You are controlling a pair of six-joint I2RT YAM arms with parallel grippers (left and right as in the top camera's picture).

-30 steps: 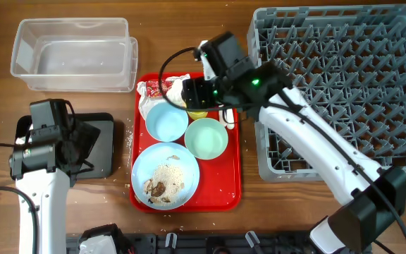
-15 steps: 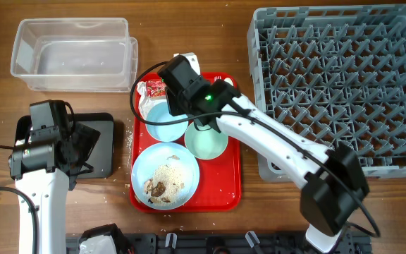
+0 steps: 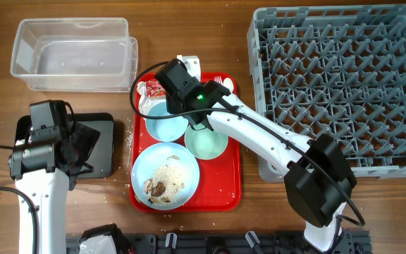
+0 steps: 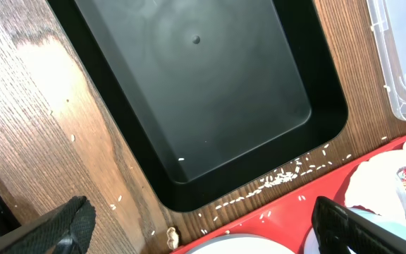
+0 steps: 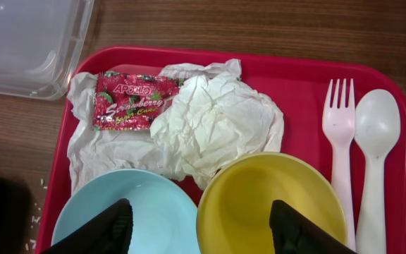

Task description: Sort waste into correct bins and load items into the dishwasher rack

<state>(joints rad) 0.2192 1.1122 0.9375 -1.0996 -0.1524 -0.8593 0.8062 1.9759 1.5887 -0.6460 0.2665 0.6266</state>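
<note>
My right gripper [image 5: 201,229] is open and holds nothing; one finger hangs over the small blue bowl [image 5: 129,215], the other over the yellow cup [image 5: 273,204]. Behind them lie the crumpled napkin [image 5: 213,120] and the red-and-white wrapper [image 5: 136,101]. The white fork [image 5: 339,141] and spoon [image 5: 376,134] rest at the tray's right. The blue plate [image 3: 165,176] carries rice crumbs and brown bits, beside the mint bowl [image 3: 205,140]. My left gripper [image 4: 203,233] is open by the black tray [image 4: 196,92]. The clear tub [image 3: 72,55] sits back left, the grey rack [image 3: 337,85] at the right.
The red serving tray [image 3: 232,176] holds the dishes. Loose rice grains [image 4: 287,176] lie on the wood between it and the black tray. My right arm [image 3: 259,137] crosses the serving tray's right side and hides the yellow cup from overhead.
My right wrist has swung left along the back of the red tray, and its arm now crosses the tray. The left arm has not moved.
</note>
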